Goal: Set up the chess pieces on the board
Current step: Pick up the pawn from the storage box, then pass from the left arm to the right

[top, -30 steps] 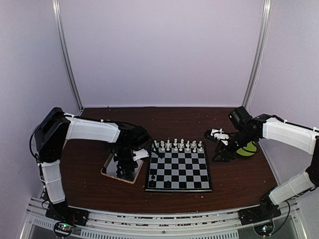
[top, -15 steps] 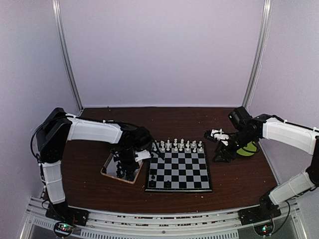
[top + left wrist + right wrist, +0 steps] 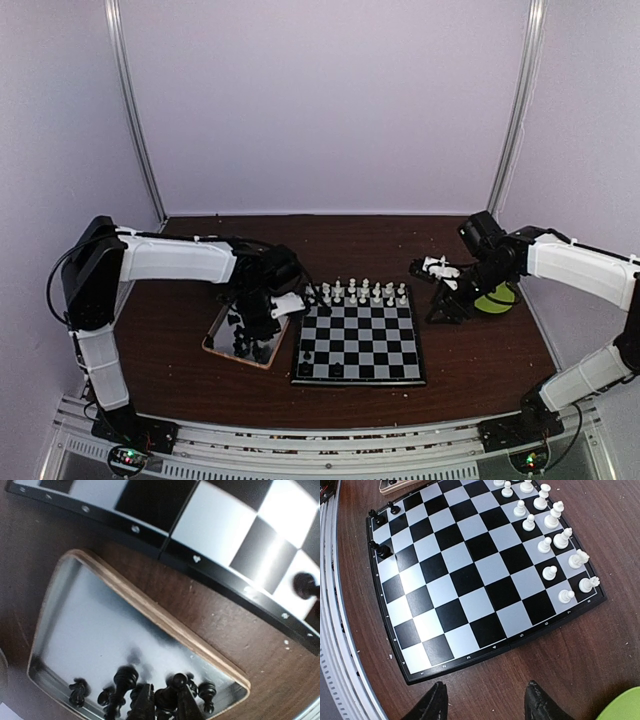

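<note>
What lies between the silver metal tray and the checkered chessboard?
Nothing but a bare strip of dark brown wooden table, clearest in the left wrist view.

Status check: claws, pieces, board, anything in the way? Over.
Left claw down in tray among black pieces, grip unclear. Right claw open, empty, beside board. White pieces lined up on it, few black placed. Nothing blocking.

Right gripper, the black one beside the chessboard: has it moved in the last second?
No. The black right gripper stays right of the black-and-grey checked chessboard, near its far corner, beside the lime-green object.
</note>
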`<act>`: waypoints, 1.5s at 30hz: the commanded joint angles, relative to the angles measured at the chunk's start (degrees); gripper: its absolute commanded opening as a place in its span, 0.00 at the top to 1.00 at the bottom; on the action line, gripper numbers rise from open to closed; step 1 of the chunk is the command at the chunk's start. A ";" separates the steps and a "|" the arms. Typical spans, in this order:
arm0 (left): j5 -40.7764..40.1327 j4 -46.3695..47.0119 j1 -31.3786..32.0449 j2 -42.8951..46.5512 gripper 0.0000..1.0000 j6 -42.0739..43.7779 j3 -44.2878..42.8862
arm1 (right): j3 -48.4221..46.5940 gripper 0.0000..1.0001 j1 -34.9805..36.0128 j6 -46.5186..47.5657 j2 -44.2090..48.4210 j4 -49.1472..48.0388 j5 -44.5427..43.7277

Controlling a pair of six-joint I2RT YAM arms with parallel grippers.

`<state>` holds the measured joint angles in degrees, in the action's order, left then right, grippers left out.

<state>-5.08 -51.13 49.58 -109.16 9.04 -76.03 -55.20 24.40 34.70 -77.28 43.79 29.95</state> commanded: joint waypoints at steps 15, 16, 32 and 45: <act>40.85 43.74 -0.36 11.64 0.90 -18.70 3.22 | -27.85 0.53 2.40 1.51 -4.75 15.43 21.76; 42.69 45.44 -0.35 11.45 0.90 -19.61 3.23 | -27.74 0.53 3.61 4.19 -4.25 15.70 21.25; 61.23 39.07 -0.29 5.84 0.90 -18.64 -4.60 | -32.63 0.56 23.14 16.85 -7.06 13.72 2.92; 67.95 36.55 0.32 4.75 0.90 -17.47 -6.34 | -33.25 0.61 27.08 14.11 -8.94 9.58 -1.29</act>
<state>59.37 -14.26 49.58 -103.55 -9.78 -80.82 -86.80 50.83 50.33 -85.21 55.66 30.96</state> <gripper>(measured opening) 0.117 0.394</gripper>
